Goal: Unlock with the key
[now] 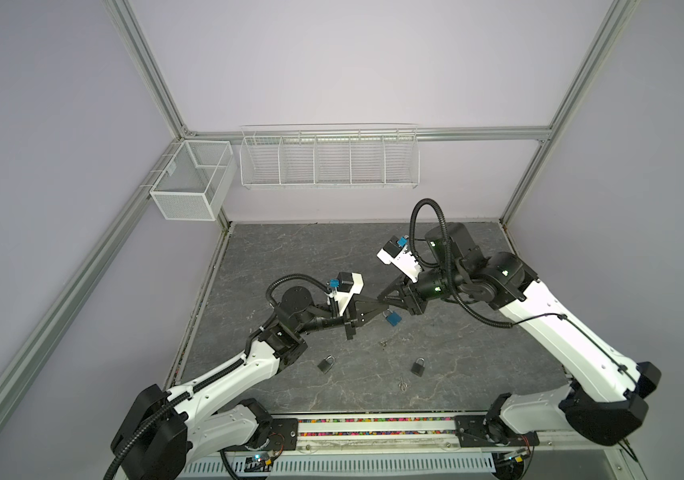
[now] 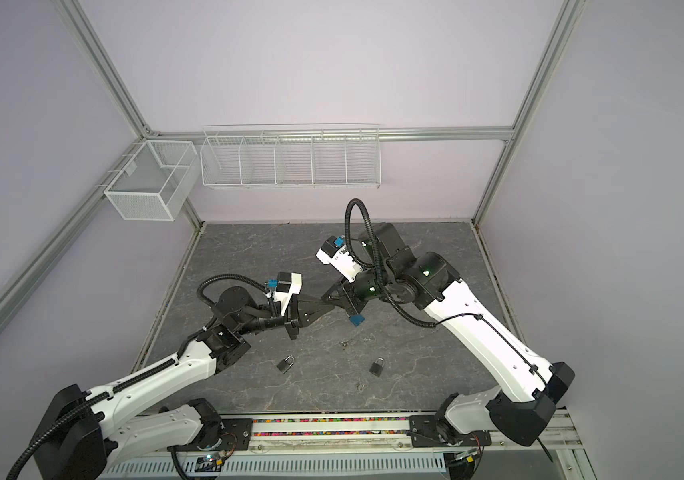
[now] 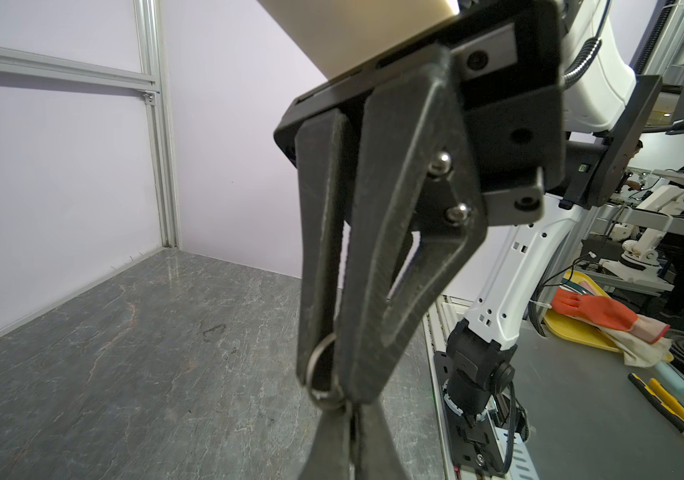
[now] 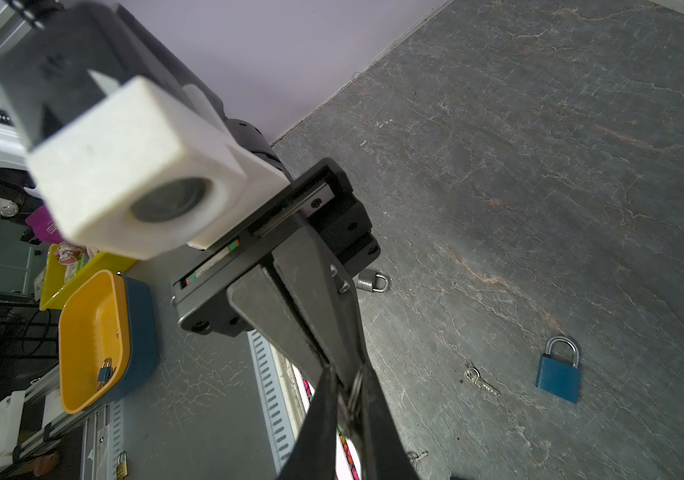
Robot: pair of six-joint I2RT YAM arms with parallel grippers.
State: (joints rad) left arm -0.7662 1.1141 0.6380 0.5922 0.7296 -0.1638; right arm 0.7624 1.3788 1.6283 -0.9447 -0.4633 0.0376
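Your left gripper (image 3: 352,415) is clamped tight on the key ring (image 3: 322,399). Your right gripper (image 4: 348,386) pinches the same ring, jaws almost together, tip to tip with the left above the table (image 1: 290,257). In both top views, from that meeting point, you have three padlocks: the blue padlock (image 1: 393,318) close at 5 o'clock, one grey padlock (image 1: 326,364) at 7, another grey padlock (image 1: 419,367) farther at 5. One loose key (image 1: 382,343) lies at 6, a second loose key (image 1: 403,384) beyond it.
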